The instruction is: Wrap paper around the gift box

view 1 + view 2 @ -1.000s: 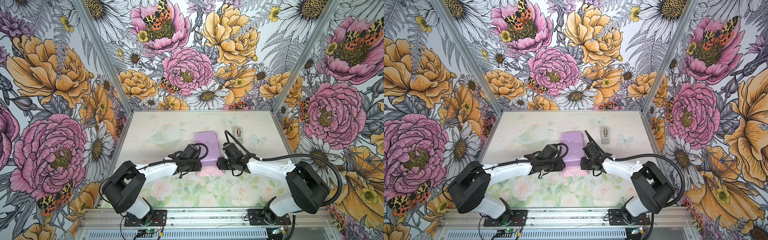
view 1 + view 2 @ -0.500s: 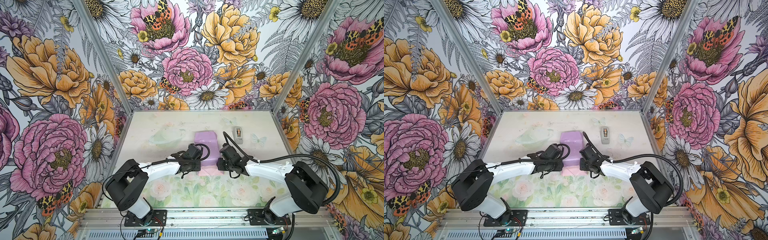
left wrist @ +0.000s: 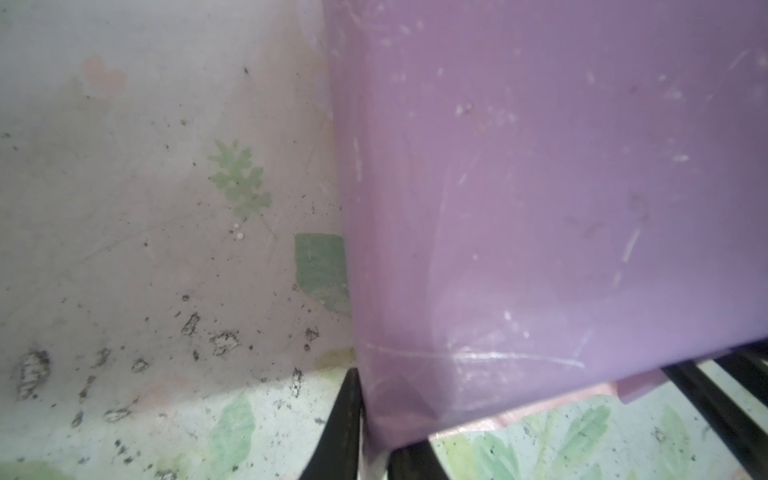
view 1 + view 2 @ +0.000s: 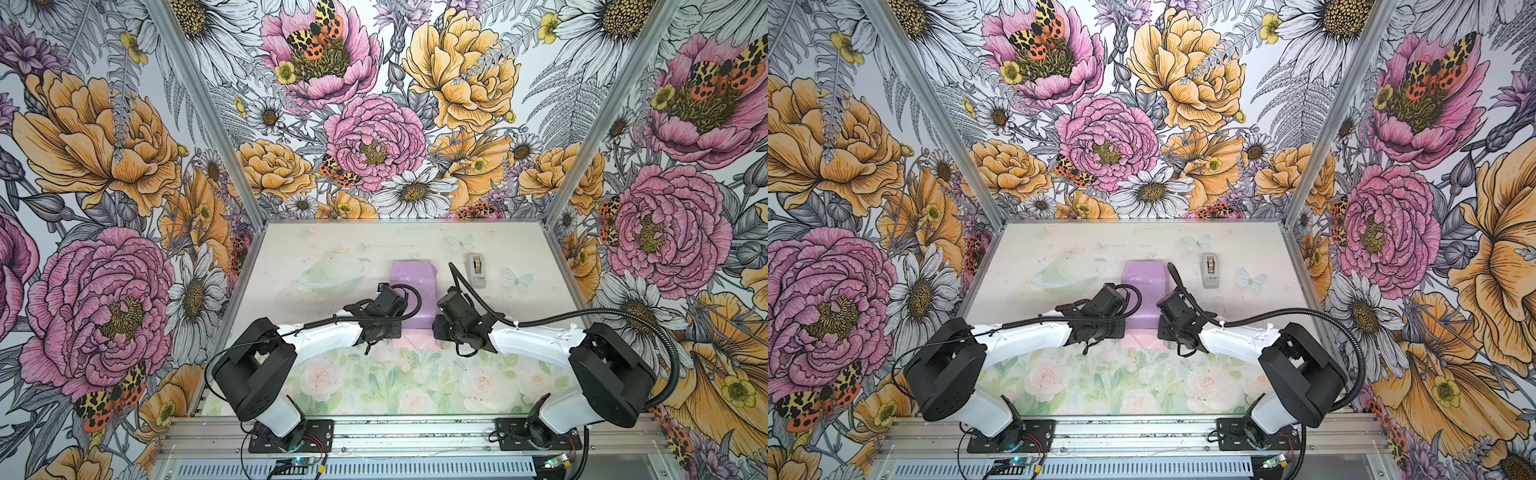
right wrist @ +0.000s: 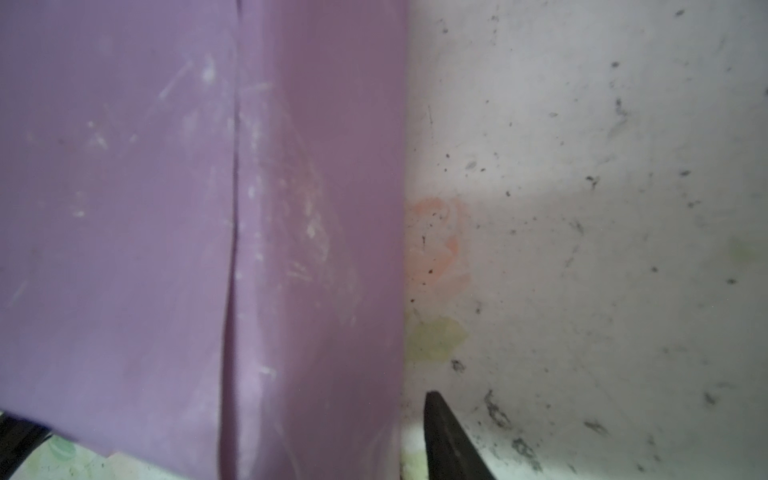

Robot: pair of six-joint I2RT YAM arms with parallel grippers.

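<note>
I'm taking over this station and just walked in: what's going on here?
Two arms are wrapping the gift box in paper; it shows as a lilac block under the sheet. The left gripper pinches the paper at the parcel's near left corner, and the right gripper sits at the near right corner. The tape dispenser stands apart.

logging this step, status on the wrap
Left gripper pinching paper corner. Right gripper straddling wrapped gift box, grip unclear. Tape dispenser off to side, nothing blocking.
</note>
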